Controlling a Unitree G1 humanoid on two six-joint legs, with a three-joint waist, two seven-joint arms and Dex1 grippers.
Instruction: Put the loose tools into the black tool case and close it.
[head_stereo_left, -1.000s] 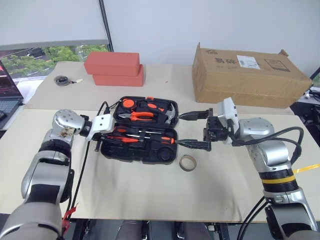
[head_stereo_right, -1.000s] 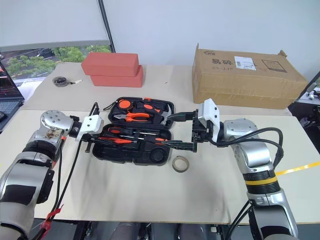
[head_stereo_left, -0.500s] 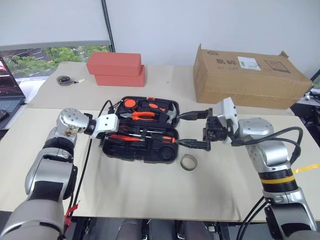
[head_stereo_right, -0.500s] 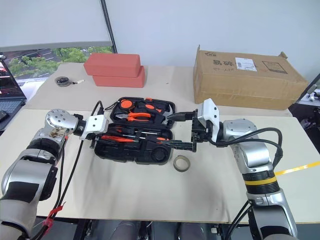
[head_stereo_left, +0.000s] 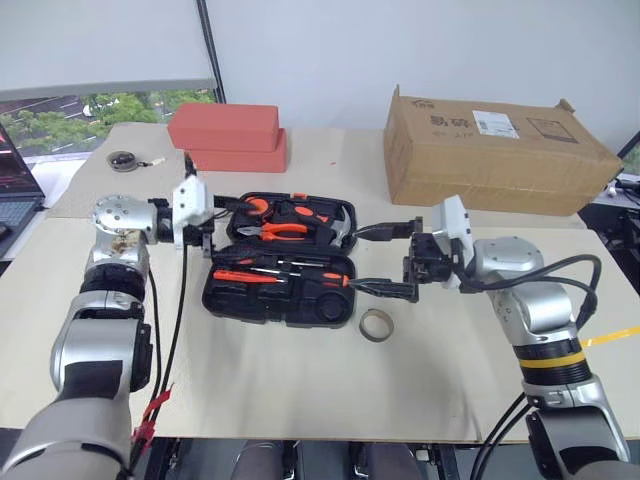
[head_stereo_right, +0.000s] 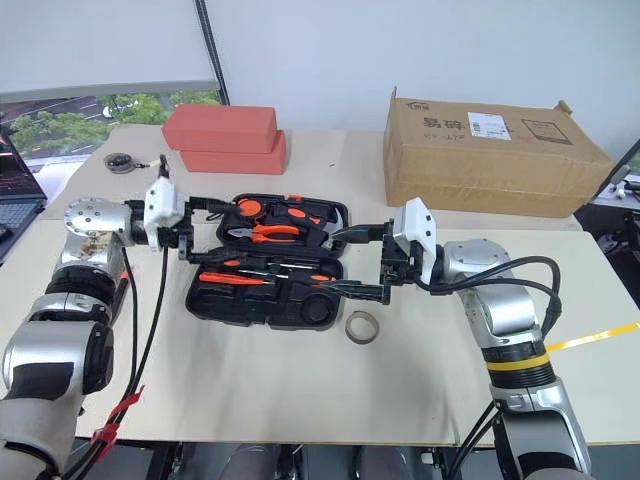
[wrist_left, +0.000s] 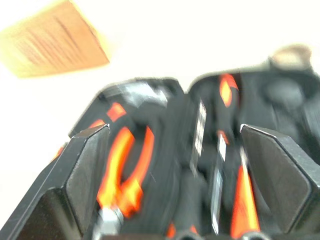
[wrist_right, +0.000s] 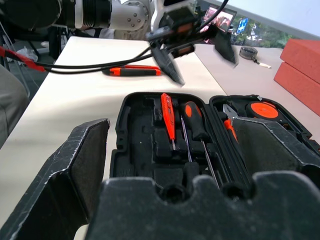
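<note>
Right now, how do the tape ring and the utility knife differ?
The tape ring is a small round tan loop; the knife is a long black-orange bar. The ring lies by the case's front right corner, near the right tool; the knife lies off the case's left end, near the left tool. Both lie flat on the table, outside the open case.
</note>
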